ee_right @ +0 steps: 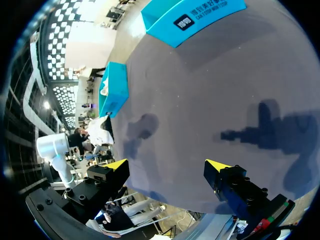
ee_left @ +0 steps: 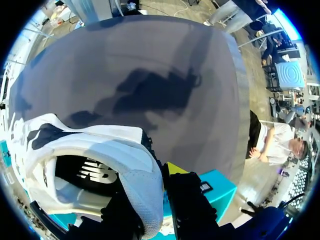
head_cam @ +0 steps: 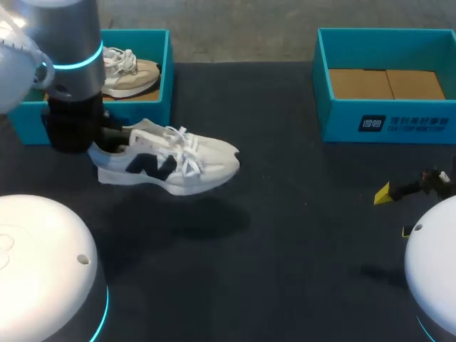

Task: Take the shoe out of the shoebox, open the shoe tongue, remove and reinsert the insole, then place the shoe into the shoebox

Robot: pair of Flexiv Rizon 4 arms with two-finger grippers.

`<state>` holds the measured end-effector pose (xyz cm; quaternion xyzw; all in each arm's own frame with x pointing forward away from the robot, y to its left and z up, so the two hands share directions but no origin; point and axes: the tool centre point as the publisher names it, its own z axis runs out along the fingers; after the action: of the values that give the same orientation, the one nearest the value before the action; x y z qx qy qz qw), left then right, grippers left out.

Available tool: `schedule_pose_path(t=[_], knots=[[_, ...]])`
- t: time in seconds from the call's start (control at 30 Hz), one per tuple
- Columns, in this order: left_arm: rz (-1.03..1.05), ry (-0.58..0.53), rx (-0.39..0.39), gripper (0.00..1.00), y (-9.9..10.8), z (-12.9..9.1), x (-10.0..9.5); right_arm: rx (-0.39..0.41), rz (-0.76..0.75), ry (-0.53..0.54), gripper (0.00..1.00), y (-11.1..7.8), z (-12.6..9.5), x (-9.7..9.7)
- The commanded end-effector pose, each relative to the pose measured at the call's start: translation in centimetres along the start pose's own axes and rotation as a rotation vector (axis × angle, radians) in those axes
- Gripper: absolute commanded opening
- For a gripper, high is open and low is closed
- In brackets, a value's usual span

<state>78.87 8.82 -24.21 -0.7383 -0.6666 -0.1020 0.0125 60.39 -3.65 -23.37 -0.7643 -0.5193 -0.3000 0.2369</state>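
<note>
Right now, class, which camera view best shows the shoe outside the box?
The head view: the whole shoe appears side-on, laces included. The left wrist view shows its heel, inside and part of its side; the right wrist view, at most a distant speck.

White/navy shoe (head_cam: 167, 165) lifted upright, just by teal shoebox (head_cam: 146, 110).
</note>
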Motion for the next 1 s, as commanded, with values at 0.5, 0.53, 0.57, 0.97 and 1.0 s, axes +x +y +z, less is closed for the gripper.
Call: schedule_pose_path(t=[0.5, 0.53, 0.57, 0.97, 1.0], knots=[[0.017, 0.02, 0.023, 0.0, -5.2, 3.6, -7.3, -0.016, 0.001, -0.001, 1.0, -1.1, -0.7, 0.0], [0.017, 0.02, 0.023, 0.0, -5.2, 3.6, -7.3, -0.016, 0.001, -0.001, 1.0, -1.1, -0.7, 0.0], [0.006, 0.021, 0.027, 0.0, -5.2, 4.2, -8.0, -0.016, 0.001, -0.001, 1.0, -1.1, -0.7, 0.0], [-0.029, 0.05, 0.029, 0.0, -5.2, 6.7, -10.0, -0.016, 0.001, -0.001, 1.0, -1.1, -0.7, 0.0], [-0.033, 0.053, 0.034, 0.0, -5.1, 7.0, -10.3, -0.016, 0.001, -0.001, 1.0, -1.1, -0.7, 0.0]])
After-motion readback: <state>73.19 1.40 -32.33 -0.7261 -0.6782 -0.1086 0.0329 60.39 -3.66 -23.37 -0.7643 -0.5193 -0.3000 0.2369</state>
